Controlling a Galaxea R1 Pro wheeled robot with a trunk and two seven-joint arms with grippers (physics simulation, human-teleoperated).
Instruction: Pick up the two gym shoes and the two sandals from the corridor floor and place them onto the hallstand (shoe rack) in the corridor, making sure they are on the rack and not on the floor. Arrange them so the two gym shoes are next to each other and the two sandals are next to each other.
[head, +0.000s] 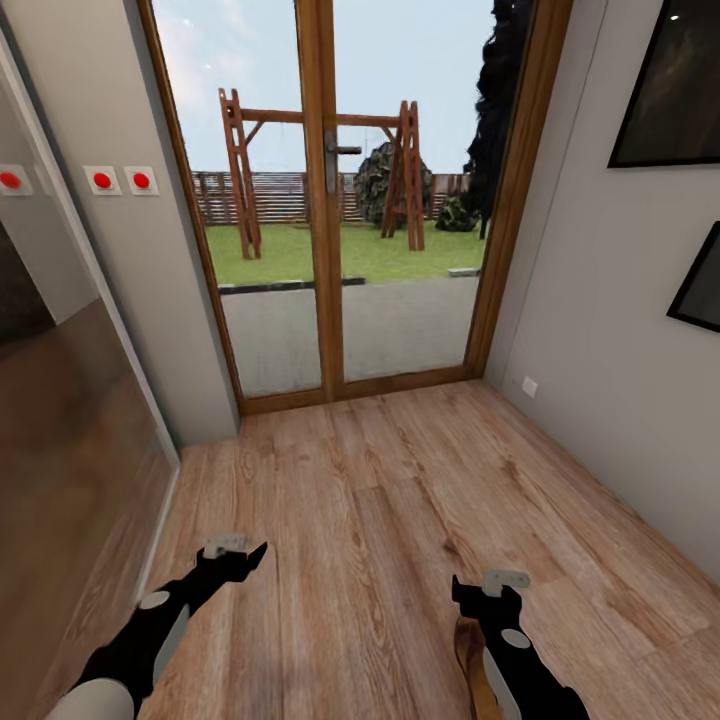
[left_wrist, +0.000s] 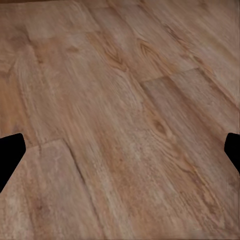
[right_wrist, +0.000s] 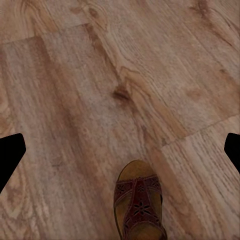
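Right wrist view: one sandal (right_wrist: 137, 205) lies on the corridor floor (right_wrist: 100, 100); both grippers' jaws apart, empty. Nothing racked as far as visible.

**Corridor end: fixtures and outdoor view**

Glazed double door (head: 335, 200) in a wooden frame, with a metal handle (head: 336, 152) on its centre post. Beyond the glass: wooden swing frame (head: 322, 165), lawn (head: 300, 252), slatted fence (head: 270, 196). 2 red-dot switches (head: 122, 180) on the adjoining wall; 2 dark framed pictures (head: 672, 85) on the opposite wall, with an outlet (head: 529, 387) low beneath them.
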